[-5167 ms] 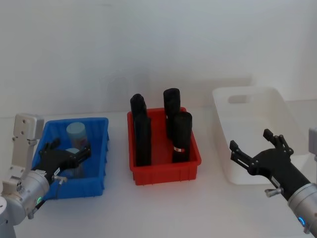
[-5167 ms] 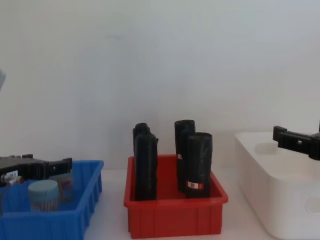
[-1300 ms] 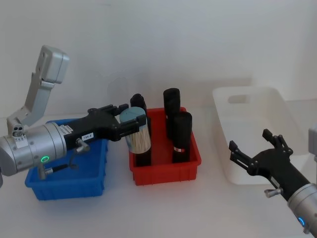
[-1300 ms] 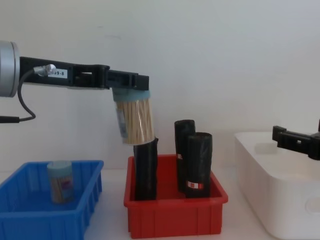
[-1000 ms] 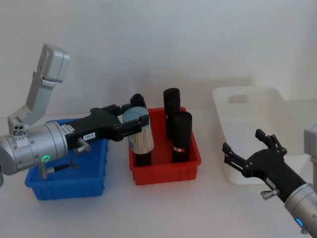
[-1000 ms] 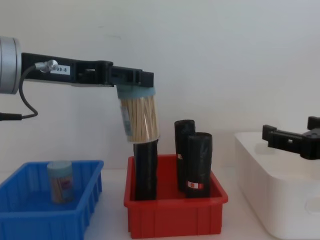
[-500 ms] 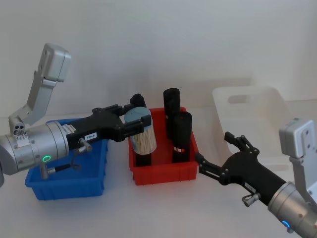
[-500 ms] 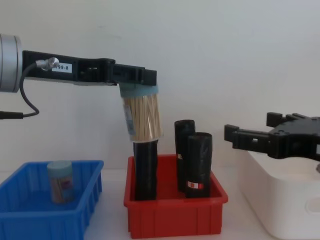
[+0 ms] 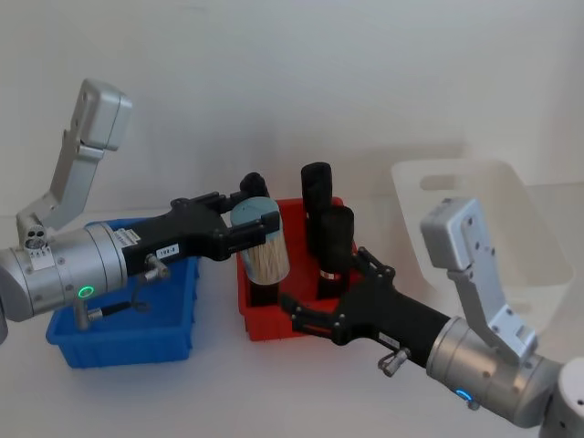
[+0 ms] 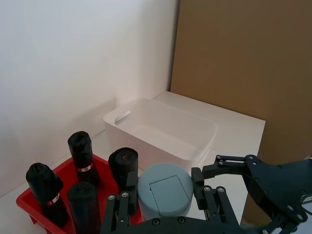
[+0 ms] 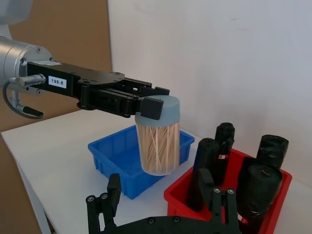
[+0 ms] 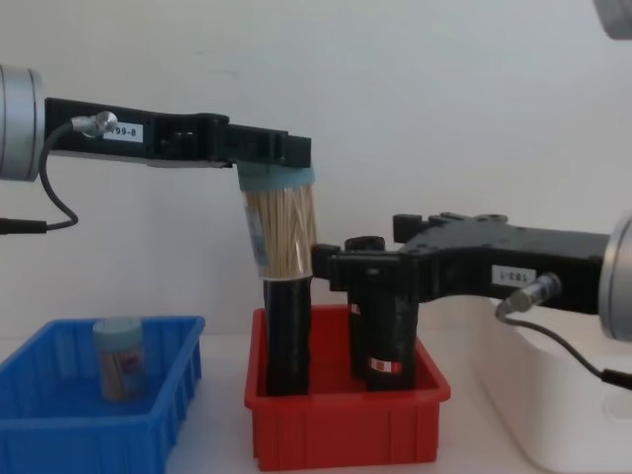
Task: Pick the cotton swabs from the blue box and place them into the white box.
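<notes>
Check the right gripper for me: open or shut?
Open. The right gripper has its fingers spread with nothing between them, near the red bin, close to the cotton swab jar that the left gripper holds by its cap.

One jar of cotton swabs (image 9: 264, 250) hung in the air between the blue box (image 9: 129, 338) and the white box (image 9: 507, 212), clamped at its pale blue cap by the left gripper (image 9: 253, 222). It was a clear cylinder packed with pale tan sticks. It was cap up and leaned slightly off upright, with its bottom tipped toward the robot's right. A second jar (image 12: 120, 358) of the same kind stood upright inside the blue box. That box was a low, open-topped bin of bright blue plastic with a thick rim, on the robot's left. The white box, a large glossy tub with rounded corners and an oval handle hole in its end wall, sat on the robot's right, well apart from the blue one.
</notes>
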